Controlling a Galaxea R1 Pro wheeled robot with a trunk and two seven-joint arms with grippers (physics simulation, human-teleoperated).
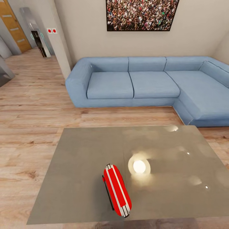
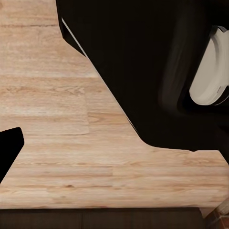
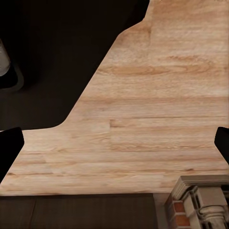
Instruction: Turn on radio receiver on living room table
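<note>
Head view is showing the radio receiver [image 1: 116,190] lying on the table [image 1: 76,165], toward the table's near edge and a little left of its middle, well apart from every corner. It is showing as a slim, bright-red box with rounded corners, two white-silver stripes running along its length, a dark cap at its near end and a thin dark strap hanging along its left side. Its long axis is slanting, the far end leaning left and the near end pointing toward the near edge. The glossy grey-taupe top is reflecting a bright round lamp glare [image 1: 139,166] just right of the radio's far end. Beyond the table's far edge a light-blue sectional sofa [image 1: 149,84] is sitting on the light wood plank floor [image 1: 31,105], with a framed crowd picture [image 1: 141,14] hanging on the wall above it. Both wrist views are looking down at plank floor and dark robot bodywork. In the left wrist view one dark fingertip [image 2: 8,150] is showing, so I cannot tell how far that gripper is parted. In the right wrist view the fingertips [image 3: 9,150] are sitting at opposite edges, spread wide and holding nothing.
</note>
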